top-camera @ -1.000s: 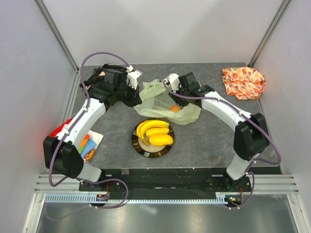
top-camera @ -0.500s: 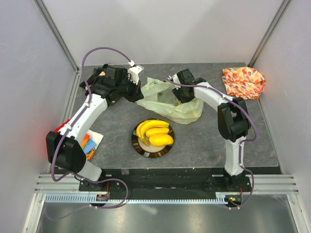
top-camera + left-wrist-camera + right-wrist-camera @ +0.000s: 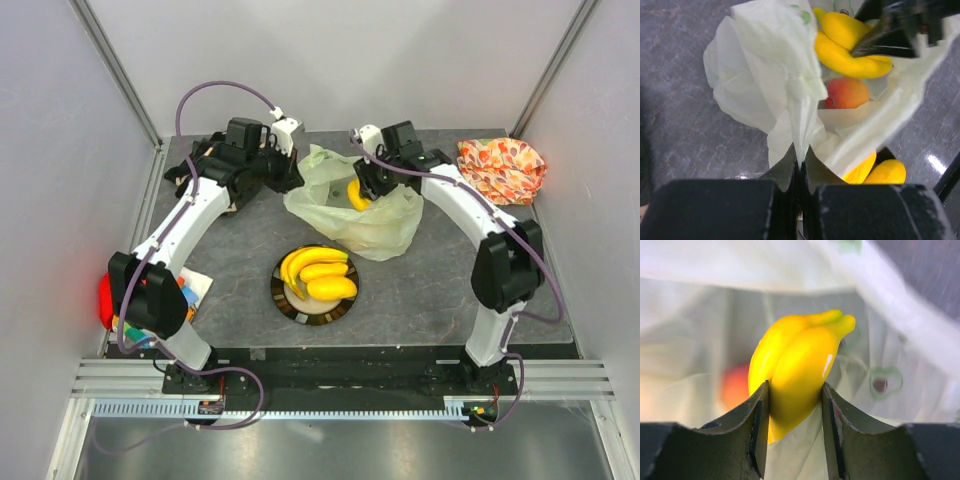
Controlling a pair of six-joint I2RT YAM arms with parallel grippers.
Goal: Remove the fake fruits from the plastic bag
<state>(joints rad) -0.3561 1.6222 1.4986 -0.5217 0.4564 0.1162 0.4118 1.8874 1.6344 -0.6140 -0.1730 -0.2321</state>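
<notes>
Roughly halfway, I'd say. Nearest the arms, the plate (image 3: pixel 284 300) on the bench (image 3: pixel 450 290) holds one banana bunch (image 3: pixel 298 266) and one yellow oval fruit (image 3: pixel 333 288). Behind it sits the plastic bag (image 3: pixel 378 232) with two fruits left inside: a second banana bunch (image 3: pixel 795 360), which the right end effector (image 3: pixel 793 392) is clamped on, and one peach (image 3: pixel 846 92). The left end effector (image 3: pixel 801 162) is pinched tight on the bag's edge.

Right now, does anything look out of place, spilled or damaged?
Nothing stands out. The left tool pinches an edge of the plastic bag, the right tool grips a banana bunch inside it near a peach, and other fruits sit on the plate.
</notes>
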